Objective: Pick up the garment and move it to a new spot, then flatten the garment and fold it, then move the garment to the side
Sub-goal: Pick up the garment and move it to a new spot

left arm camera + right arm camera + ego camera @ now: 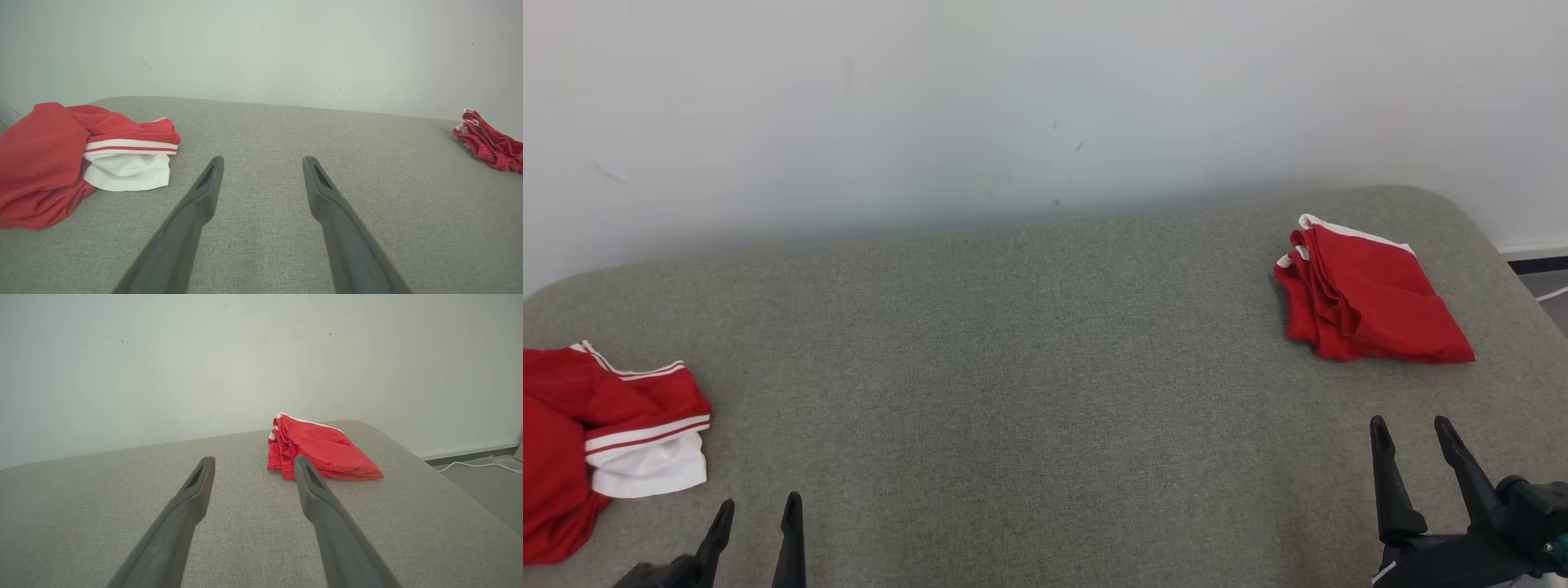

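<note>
White wall (1013, 98) behind; grey fabric-topped table (1029, 367) across the frame.

Head view. Noted crumpled garment (596, 433), red with white banded trim, at the table's left edge, partly cut by the frame. Noted folded garment (1372, 302), red, far right and toward the back. Left claw (759, 503) low left, jaws apart, nothing between them, just right of the crumpled garment and not touching it. Right claw (1411, 425) low right, jaws likewise apart and empty, in front of the folded garment, clear of it.

Left wrist view. Left claw (263, 161) spread wide over bare cloth, aimed at the wall. Crumpled garment (49, 159) off to the left of the fingers, white hem end nearest the left finger, with a gap between. Long axis hard to fix with the far side cut off. Folded garment (490, 143) at the far right edge, well apart.

Right wrist view. Right claw (254, 460) spread wide, empty. Folded garment (327, 449) ahead and to the right, overlapped in the picture by the right fingertip. Contact unlikely, going by the head view.

Judgement: folded one taken as finished, crumpled one as next to lift. Left arm plainly nearer; reach to go leftward. Right arm across the whole table from it. Risk: pinching only the white hem, dragging instead of lifting.
</note>
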Robot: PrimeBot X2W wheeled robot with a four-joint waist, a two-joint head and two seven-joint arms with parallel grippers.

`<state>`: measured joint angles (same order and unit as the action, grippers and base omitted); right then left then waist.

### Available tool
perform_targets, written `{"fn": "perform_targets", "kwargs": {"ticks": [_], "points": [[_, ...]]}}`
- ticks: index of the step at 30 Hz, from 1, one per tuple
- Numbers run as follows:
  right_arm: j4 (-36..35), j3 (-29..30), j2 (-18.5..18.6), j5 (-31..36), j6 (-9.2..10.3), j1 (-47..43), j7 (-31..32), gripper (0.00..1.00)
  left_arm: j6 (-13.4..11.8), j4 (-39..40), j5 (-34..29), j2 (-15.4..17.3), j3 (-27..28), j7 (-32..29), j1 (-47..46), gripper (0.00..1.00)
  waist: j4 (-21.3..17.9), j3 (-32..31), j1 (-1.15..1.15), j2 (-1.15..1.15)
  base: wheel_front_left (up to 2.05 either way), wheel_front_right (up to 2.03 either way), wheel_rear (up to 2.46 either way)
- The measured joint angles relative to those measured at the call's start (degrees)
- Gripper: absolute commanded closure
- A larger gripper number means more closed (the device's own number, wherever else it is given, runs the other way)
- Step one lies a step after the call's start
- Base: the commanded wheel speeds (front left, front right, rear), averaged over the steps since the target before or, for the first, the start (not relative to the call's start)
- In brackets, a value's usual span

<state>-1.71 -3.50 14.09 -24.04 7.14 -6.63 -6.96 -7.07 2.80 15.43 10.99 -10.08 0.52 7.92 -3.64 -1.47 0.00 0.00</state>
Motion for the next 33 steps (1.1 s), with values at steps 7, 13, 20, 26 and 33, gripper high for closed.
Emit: {"fn": "perform_targets", "kwargs": {"ticks": [7, 13, 20, 26, 33], "points": [[-0.43, 0.91, -0.57, 0.77, 0.00, -0.01, 1.82, 0.00, -0.03, 0.21, -0.38, -0.10, -0.01, -1.00, -0.09, 0.00, 0.16, -0.08, 0.00, 0.00, 0.00, 0.00, 0.00], [-0.86, 1.77, -0.91, 1.24, 0.00, -0.13, 3.01, 0.00, -0.03, 0.41, -0.82, -0.23, -0.01, -1.58, -0.09, 0.00, 0.41, -0.27, 0.00, 0.00, 0.00, 0.00, 0.00], [-2.12, 2.29, -1.47, 2.37, 0.00, -0.40, 4.45, 0.00, -0.03, 0.70, -0.90, -0.31, 0.21, -2.02, -0.08, 0.00, 0.96, -0.39, 0.00, 0.00, 0.00, 0.00, 0.00], [-2.43, 3.87, -1.88, 2.91, 0.02, -2.44, 5.02, 0.00, -0.03, 0.69, -1.32, -0.76, 0.19, -2.53, -0.20, 0.00, 2.18, -0.43, 0.00, 0.00, 0.00, 0.00, 0.00], [-2.67, 4.52, -2.24, 2.94, 0.02, -2.54, 6.02, 0.00, -0.03, 0.73, -1.55, -0.90, 0.38, -3.02, -1.13, 0.00, 4.75, -0.39, 0.00, 0.00, 0.00, 0.00, 0.00]]}}
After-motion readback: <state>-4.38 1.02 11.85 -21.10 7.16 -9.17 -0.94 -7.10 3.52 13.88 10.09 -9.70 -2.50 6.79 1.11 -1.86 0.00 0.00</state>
